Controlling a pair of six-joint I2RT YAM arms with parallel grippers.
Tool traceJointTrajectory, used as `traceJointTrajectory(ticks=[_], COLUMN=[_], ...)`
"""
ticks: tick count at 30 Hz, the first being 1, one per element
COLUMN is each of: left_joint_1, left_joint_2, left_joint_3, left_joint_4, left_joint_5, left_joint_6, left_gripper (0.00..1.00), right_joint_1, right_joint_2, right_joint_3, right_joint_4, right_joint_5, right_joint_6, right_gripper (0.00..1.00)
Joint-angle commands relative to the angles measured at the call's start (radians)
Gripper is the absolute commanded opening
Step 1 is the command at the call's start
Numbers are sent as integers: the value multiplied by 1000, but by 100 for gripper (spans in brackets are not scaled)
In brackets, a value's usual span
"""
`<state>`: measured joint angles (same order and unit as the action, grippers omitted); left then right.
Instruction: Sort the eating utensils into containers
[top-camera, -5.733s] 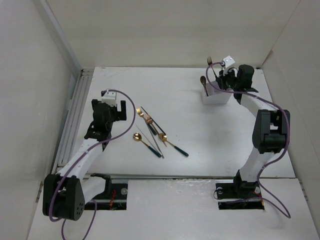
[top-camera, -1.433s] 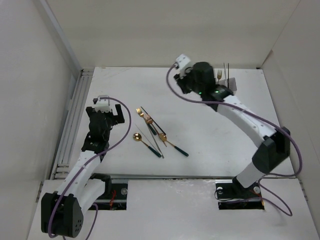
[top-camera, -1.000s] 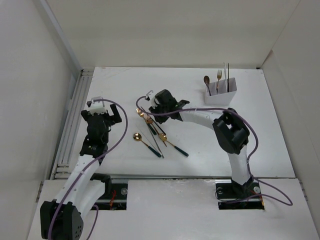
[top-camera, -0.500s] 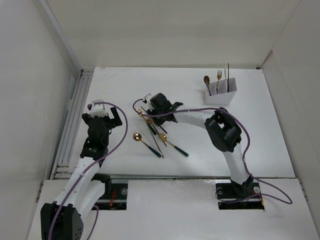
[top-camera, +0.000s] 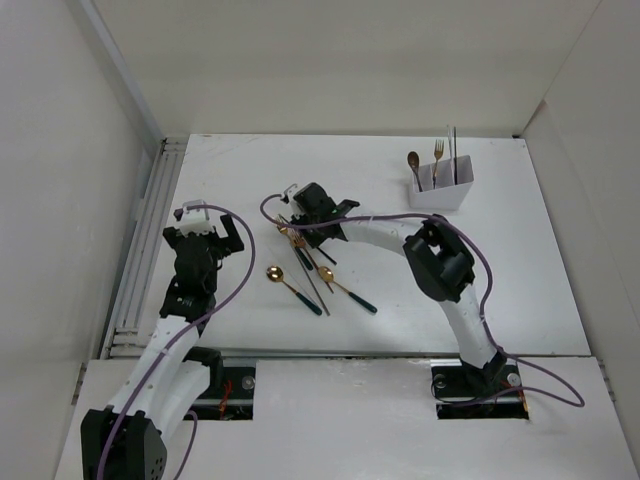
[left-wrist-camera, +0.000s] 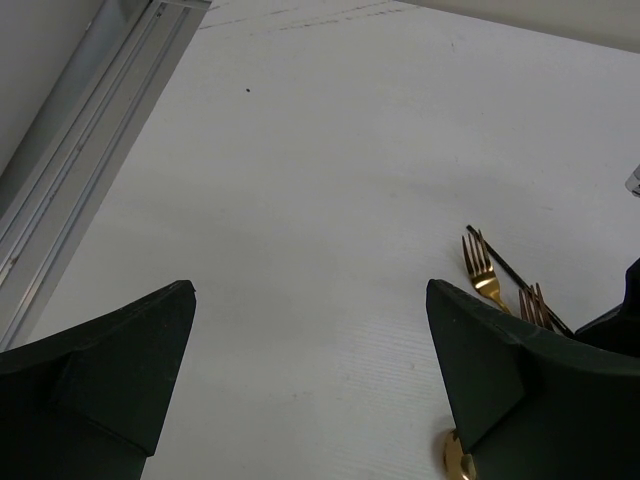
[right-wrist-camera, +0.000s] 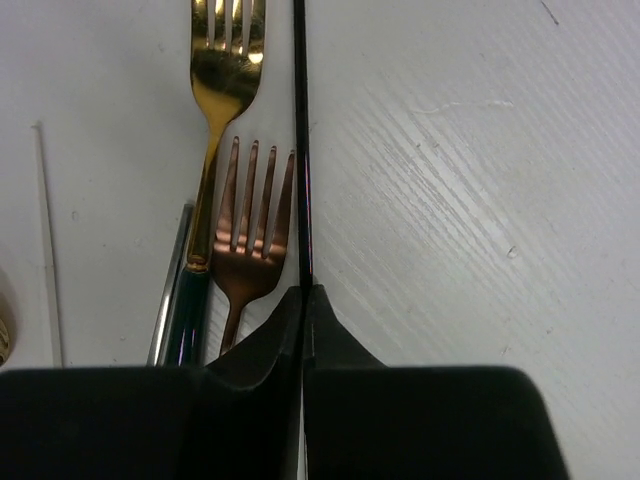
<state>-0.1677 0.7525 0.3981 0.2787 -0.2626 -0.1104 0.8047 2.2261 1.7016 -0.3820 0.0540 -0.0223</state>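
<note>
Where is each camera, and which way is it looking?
Top view: high behind, looking down on the white table; left arm and right arm show.
Left wrist view: on the left arm, looking low across the table; the open left gripper frames it.
Right wrist view: looking down at a thin black chopstick in the shut right gripper.
Both wrist views share the gold fork and coppery fork.

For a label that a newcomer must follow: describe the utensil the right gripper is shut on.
On the white table, look just left of centre, where the right gripper is shut. It pinches a thin black chopstick lying right beside a copper fork. The chopstick is a plain straight rod, with no gold head and no tines.
</note>
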Motion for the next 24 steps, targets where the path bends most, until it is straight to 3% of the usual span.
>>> traceJointTrajectory(ticks=[1, 8, 16, 24], left_joint_1=[5, 5, 5, 14], left_joint_2=[-25, -25, -7, 11], left_joint_3=[-18, -18, -8, 12], left_joint_4=[30, 30, 30, 19], left_joint_5=[3, 13, 22, 22], left_joint_6=[-5, 5, 5, 14], left_gripper=[100, 100, 100, 100], right_joint_1=[-21, -110, -206, -405], right_joint_2=[37, -87, -310, -488], right_joint_3=[24, -98, -194, -233], right_joint_4=[-75, 38, 179, 268], right_joint_5=[-5, -39, -103, -227], right_joint_6=[7, 41, -57, -108], right_gripper=[0, 0, 0, 0])
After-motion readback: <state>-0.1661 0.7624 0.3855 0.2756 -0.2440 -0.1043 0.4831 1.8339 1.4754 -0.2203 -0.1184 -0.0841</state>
